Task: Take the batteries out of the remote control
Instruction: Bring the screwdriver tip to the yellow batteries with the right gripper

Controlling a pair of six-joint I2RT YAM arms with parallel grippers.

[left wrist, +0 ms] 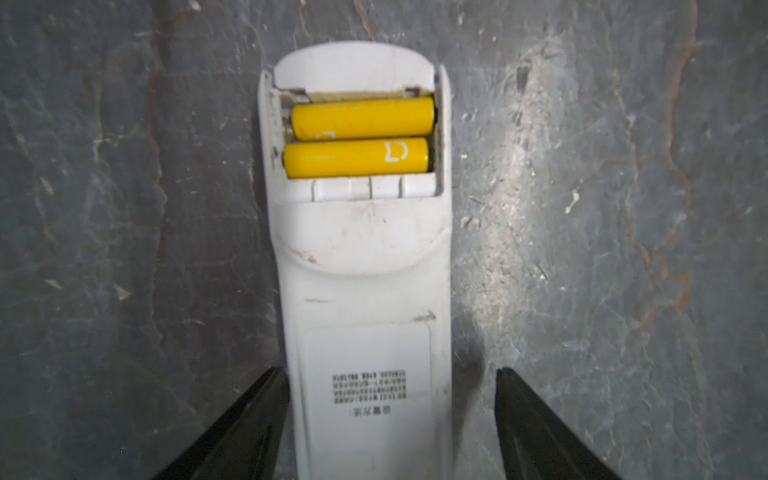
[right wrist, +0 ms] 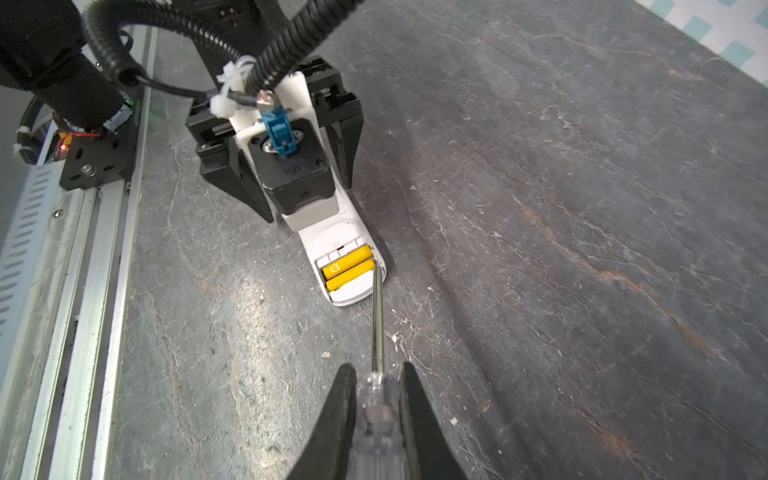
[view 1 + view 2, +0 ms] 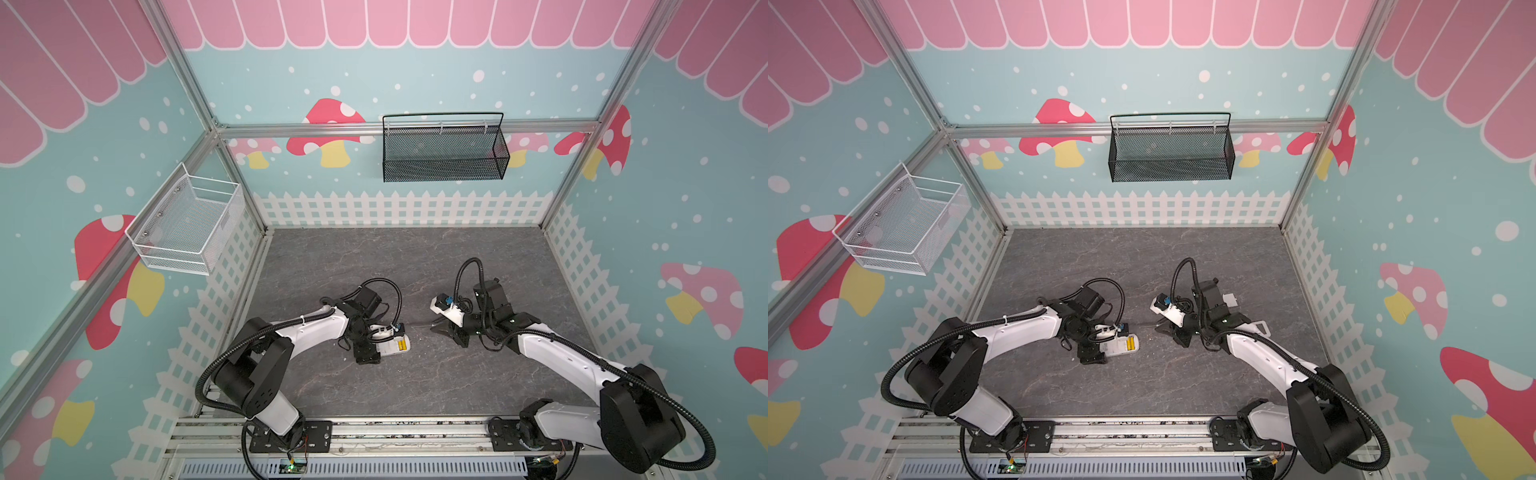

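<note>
A white remote control (image 1: 365, 270) lies back-up on the grey table, its battery bay uncovered. Two yellow batteries (image 1: 361, 118) (image 1: 357, 158) sit side by side in the bay; in both top views they show as a yellow patch (image 3: 402, 345) (image 3: 1131, 343). My left gripper (image 1: 388, 370) is open astride the remote's label end, one finger against its side, the other apart from it. My right gripper (image 2: 378, 365) is shut on a clear-handled screwdriver (image 2: 377, 324), whose tip is still in the air, clear of the bay.
A black mesh basket (image 3: 444, 149) hangs on the back wall and a white wire basket (image 3: 187, 224) on the left wall. A small white piece (image 3: 1228, 299) lies behind the right arm. A metal rail (image 3: 374, 432) runs along the front edge.
</note>
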